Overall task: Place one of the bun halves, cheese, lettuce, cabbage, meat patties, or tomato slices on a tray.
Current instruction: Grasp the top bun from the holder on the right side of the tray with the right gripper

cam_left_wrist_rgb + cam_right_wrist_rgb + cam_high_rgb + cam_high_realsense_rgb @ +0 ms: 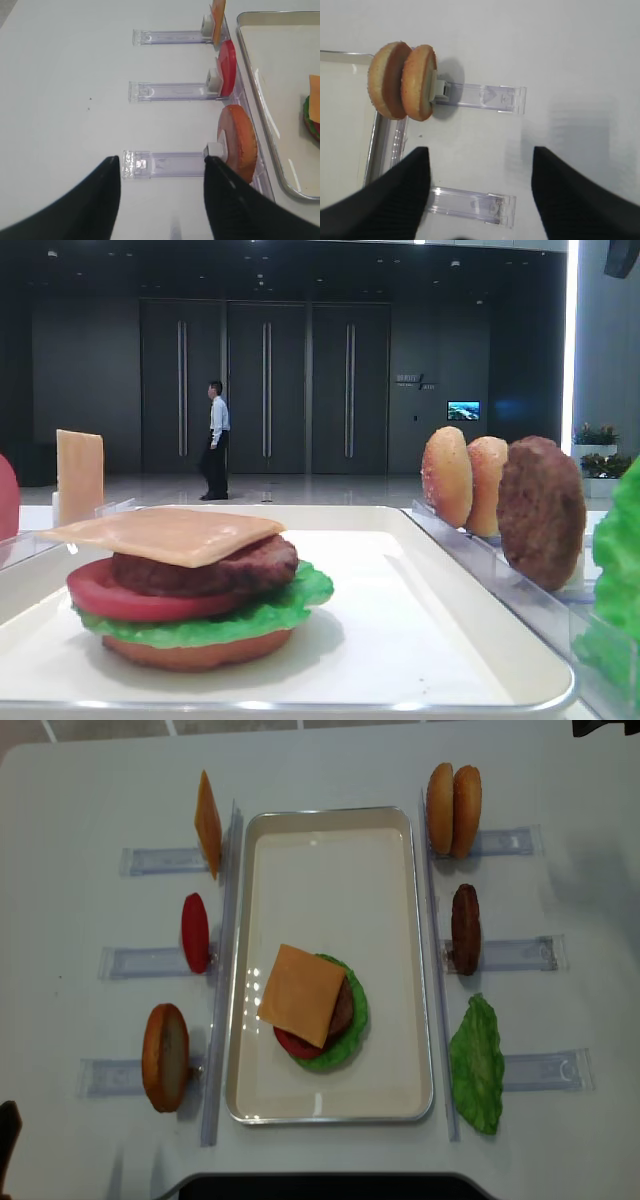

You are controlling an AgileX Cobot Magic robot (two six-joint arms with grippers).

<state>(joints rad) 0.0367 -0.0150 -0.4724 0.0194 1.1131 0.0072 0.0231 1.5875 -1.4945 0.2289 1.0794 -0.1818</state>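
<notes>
On the white tray [330, 1110] sits a stack: bun base, lettuce [355, 1020], tomato slice, meat patty [215, 565], cheese [303, 993] on top. Two seeded bun halves [402, 80] stand on edge in a clear holder right of the tray. Below them stand a patty [465, 928] and a lettuce leaf [477, 1063]. On the left stand a cheese slice [218, 15], a tomato slice [227, 67] and a flat bun base [237, 142]. My right gripper [480, 150] hangs open over bare table to the right of the buns. My left gripper [162, 167] is open above the bun base's holder.
Clear plastic holders [515, 842] lie in rows on both sides of the tray, with long clear rails [222, 970] along its edges. The white table [65, 100] spreads out to the left. In the exterior view a person [216, 440] walks far behind.
</notes>
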